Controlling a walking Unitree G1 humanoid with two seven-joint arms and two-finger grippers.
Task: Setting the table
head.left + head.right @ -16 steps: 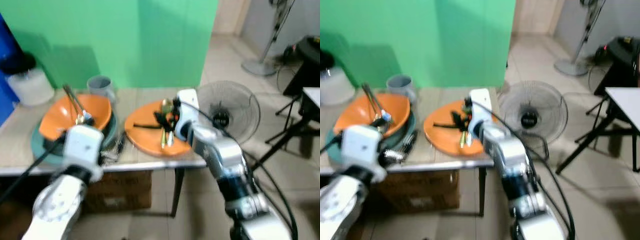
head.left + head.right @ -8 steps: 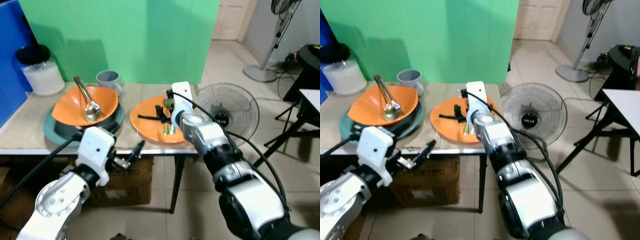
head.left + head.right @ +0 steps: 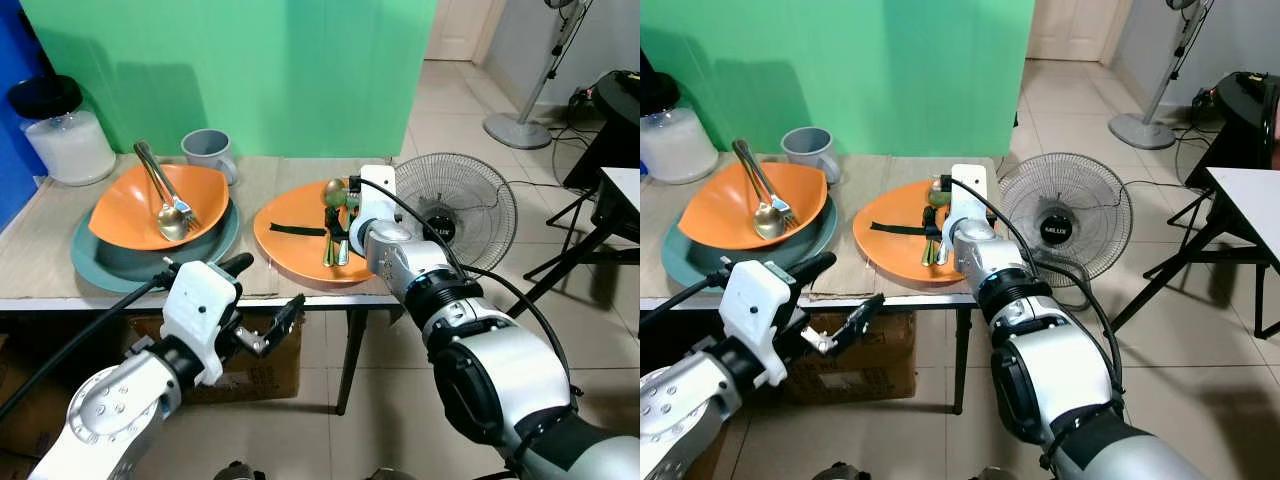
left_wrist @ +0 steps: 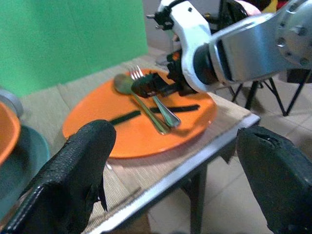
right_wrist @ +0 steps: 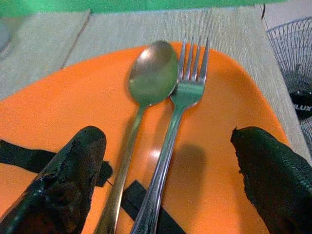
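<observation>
The spoon [image 5: 146, 92] and fork [image 5: 183, 100] lie side by side, touching, on the orange plate [image 3: 290, 245] near the worktop's [image 3: 255, 180] front right corner. The right gripper [image 5: 165, 161] hovers just over their handles, fingers spread wide, pinching nothing. The left gripper [image 3: 265, 315] is held spread above table height, at the front edge. Thin, stiff, slippery metal, likely light: pinch across both handles at mid-length

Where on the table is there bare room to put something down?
Bare mat shows between the grey mug and the flat orange plate, and along the front edge between both plates. The left is crowded by the orange bowl on the teal plate. The right gripper hovers, open, over the spoon and fork.
</observation>
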